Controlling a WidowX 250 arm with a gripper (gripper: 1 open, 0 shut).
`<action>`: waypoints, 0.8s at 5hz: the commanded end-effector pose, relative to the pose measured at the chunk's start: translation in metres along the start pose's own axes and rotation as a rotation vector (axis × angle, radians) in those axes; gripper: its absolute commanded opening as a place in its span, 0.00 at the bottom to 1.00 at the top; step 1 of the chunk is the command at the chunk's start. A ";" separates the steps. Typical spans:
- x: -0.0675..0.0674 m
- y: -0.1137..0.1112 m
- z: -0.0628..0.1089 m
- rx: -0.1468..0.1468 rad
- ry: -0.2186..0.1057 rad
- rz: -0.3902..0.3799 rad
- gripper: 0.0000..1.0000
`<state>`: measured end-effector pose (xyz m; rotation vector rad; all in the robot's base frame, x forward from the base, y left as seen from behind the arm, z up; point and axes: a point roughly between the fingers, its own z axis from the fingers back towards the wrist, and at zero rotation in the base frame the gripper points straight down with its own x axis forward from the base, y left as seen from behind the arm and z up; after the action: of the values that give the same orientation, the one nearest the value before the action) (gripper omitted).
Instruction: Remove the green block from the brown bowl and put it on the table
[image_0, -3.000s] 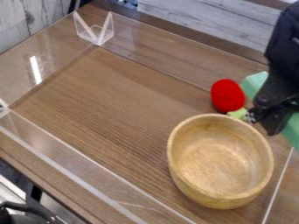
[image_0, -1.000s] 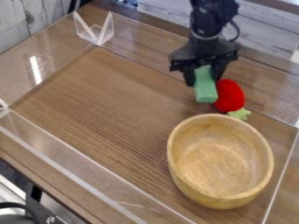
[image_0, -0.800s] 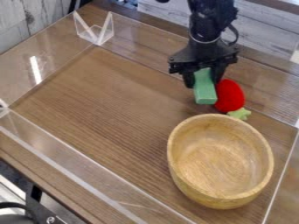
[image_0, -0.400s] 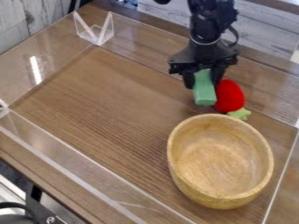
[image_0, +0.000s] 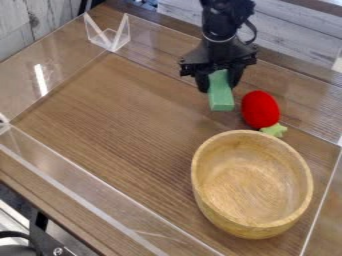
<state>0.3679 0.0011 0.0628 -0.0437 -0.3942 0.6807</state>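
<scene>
Red strawberry toy, pale-green leaf piece beside it.

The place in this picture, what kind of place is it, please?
Probably a robot test bench in a lab. A wood-grain table has clear acrylic walls along its edges, and a black arm's tool holds a green block near a wooden bowl and a red toy.

The green block in the tool hangs behind the brown bowl.
</scene>
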 end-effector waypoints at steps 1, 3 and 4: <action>0.001 -0.020 0.023 -0.061 -0.064 -0.016 0.00; -0.002 -0.027 0.030 -0.096 -0.074 -0.081 0.00; 0.005 -0.022 0.034 -0.084 -0.090 -0.058 0.00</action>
<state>0.3658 -0.0182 0.0703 -0.0533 -0.4286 0.6055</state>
